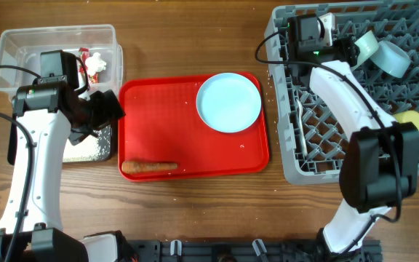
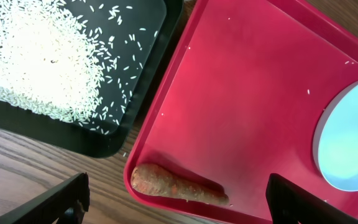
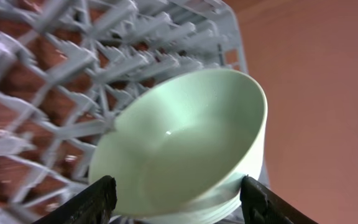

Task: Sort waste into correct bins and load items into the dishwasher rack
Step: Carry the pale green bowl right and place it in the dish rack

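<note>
My left gripper [image 1: 106, 109] [image 2: 176, 200] is open and empty, hanging by the red tray's left edge, near the orange-brown food stick [image 1: 149, 167] [image 2: 176, 185]. The black tray [image 1: 97, 151] [image 2: 104, 140] beside it holds loose rice [image 2: 36, 56]. The clear tub [image 1: 57, 33] holds the red-and-white wrapper [image 1: 86, 57] and the white tissue [image 1: 99, 65]. The pale-blue plate [image 1: 229, 102] [image 2: 353, 143] lies on the red tray. My right gripper [image 1: 346, 49] [image 3: 179, 202] is opening around a pale bowl [image 1: 364, 45] [image 3: 185, 137] over the grey rack [image 1: 326, 145] [image 3: 73, 62].
The flat red tray [image 1: 158, 109] [image 2: 247, 93] lies between the bins and the rack. In the rack are a second bowl [image 1: 393, 58], a yellow cup [image 1: 411, 118] and a white spoon [image 1: 301, 138]. Bare wooden table lies in front.
</note>
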You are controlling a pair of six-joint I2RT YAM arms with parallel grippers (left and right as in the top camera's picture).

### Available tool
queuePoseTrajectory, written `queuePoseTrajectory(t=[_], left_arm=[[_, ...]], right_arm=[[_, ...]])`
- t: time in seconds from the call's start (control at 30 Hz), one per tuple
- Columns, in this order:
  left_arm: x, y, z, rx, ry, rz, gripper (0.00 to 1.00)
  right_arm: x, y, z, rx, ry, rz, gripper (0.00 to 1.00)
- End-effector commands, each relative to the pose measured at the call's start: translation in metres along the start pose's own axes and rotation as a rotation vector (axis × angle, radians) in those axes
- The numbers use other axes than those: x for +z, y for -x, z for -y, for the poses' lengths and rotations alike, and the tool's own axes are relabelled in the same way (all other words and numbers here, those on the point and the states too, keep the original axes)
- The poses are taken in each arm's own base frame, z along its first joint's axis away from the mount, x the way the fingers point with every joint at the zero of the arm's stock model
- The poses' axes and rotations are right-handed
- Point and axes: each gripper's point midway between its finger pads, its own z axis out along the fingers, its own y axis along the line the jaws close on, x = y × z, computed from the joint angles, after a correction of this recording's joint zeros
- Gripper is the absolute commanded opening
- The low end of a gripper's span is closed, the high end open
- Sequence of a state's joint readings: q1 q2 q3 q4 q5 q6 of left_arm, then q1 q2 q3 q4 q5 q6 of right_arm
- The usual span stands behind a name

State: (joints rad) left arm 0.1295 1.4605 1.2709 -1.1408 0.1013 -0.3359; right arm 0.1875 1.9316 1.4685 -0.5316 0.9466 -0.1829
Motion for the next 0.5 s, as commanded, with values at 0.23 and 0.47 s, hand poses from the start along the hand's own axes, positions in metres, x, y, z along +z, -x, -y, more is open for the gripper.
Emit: queuePoseTrajectory(t=[0.23,0.47], left_arm=[[-0.003,0.003,-0.001,-0.015,0.000,0.016,0.91],[-0.003,0.003,-0.001,-0.015,0.000,0.017,0.91]], right_arm=[[-0.029,0.026,-0.039,0.093,0.370,0.125,0.67],[-0.039,0.031,-0.039,0.158,0.430,0.142,0.70]])
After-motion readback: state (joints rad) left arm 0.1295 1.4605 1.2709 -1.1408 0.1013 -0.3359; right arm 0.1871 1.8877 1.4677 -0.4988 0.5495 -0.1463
